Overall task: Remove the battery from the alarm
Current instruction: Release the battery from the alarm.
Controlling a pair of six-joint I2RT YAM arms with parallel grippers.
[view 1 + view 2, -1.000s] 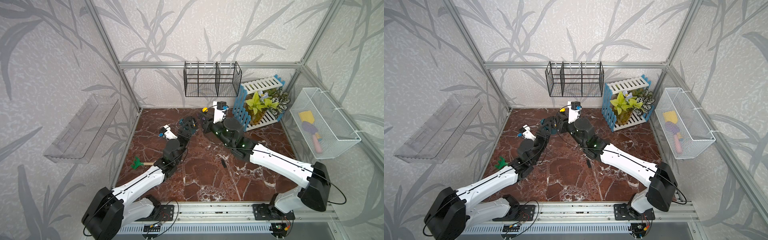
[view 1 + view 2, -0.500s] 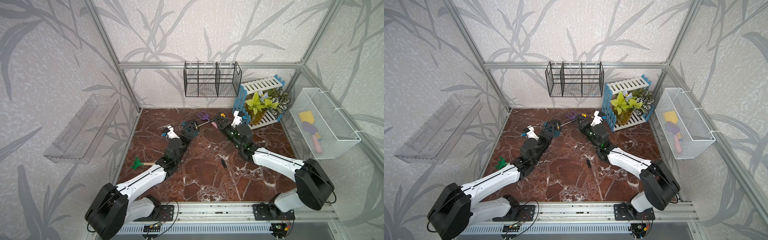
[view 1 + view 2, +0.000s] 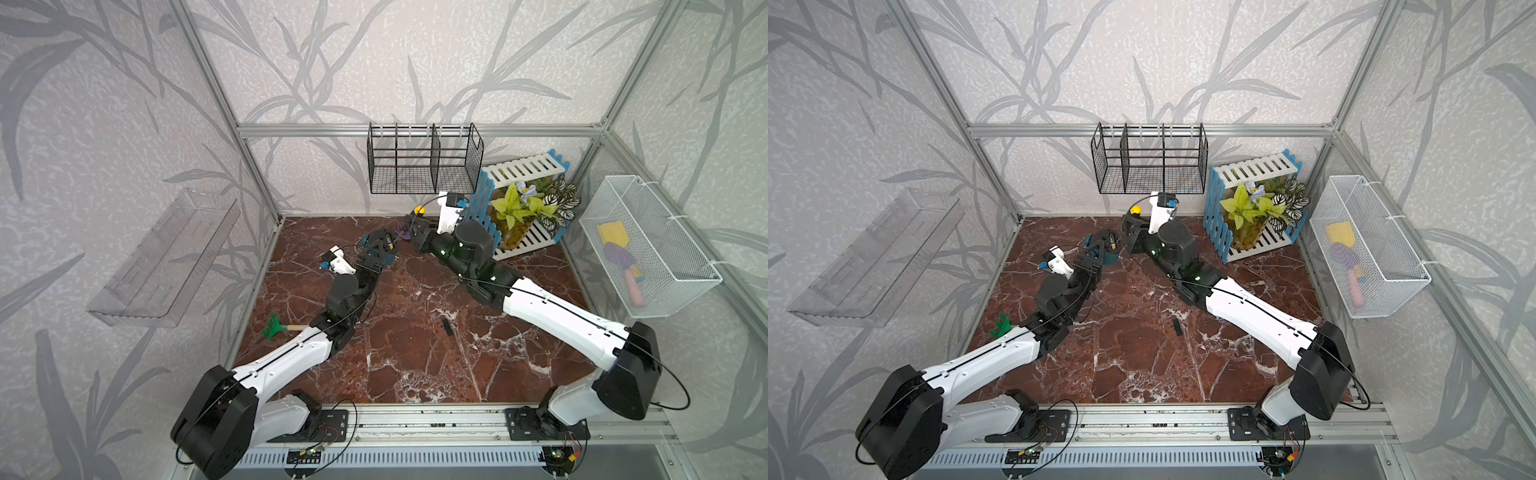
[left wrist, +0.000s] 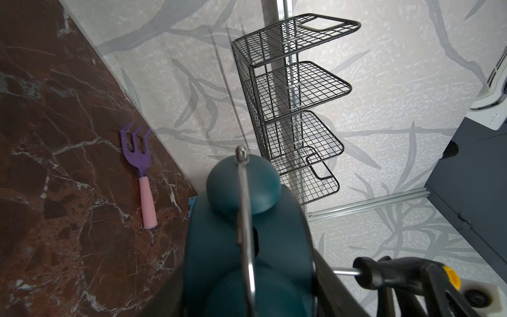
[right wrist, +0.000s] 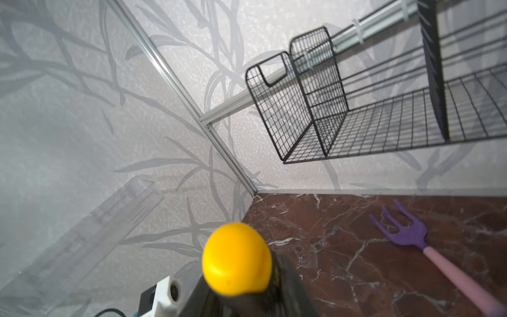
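Note:
My left gripper (image 3: pixel 377 254) is shut on the dark-teal alarm (image 3: pixel 380 249), which it holds tilted above the floor with its black back turned up. The battery (image 3: pixel 1111 240) lies in the open compartment in that back. In the left wrist view the alarm (image 4: pixel 247 247) fills the middle between my dark fingers (image 4: pixel 329 291). My right gripper (image 3: pixel 417 226) is shut on the black-and-yellow screwdriver (image 3: pixel 419 210), just right of the alarm. The screwdriver's shaft (image 4: pixel 345 272) points at the alarm's back, and its tip is hidden. Its yellow cap (image 5: pixel 237 263) blocks the right wrist view.
A small flat black piece (image 3: pixel 447 327) lies mid-floor. A green toy rake (image 3: pixel 274 330) lies by the left arm and a purple fork (image 4: pixel 137 162) by the back wall. A black wire basket (image 3: pixel 424 160) hangs behind, a plant crate (image 3: pixel 523 199) and white mesh basket (image 3: pixel 648 245) at right.
Half a second ago the right arm was lower and further right; it is now raised again with the screwdriver close to the alarm. The left arm has hardly moved.

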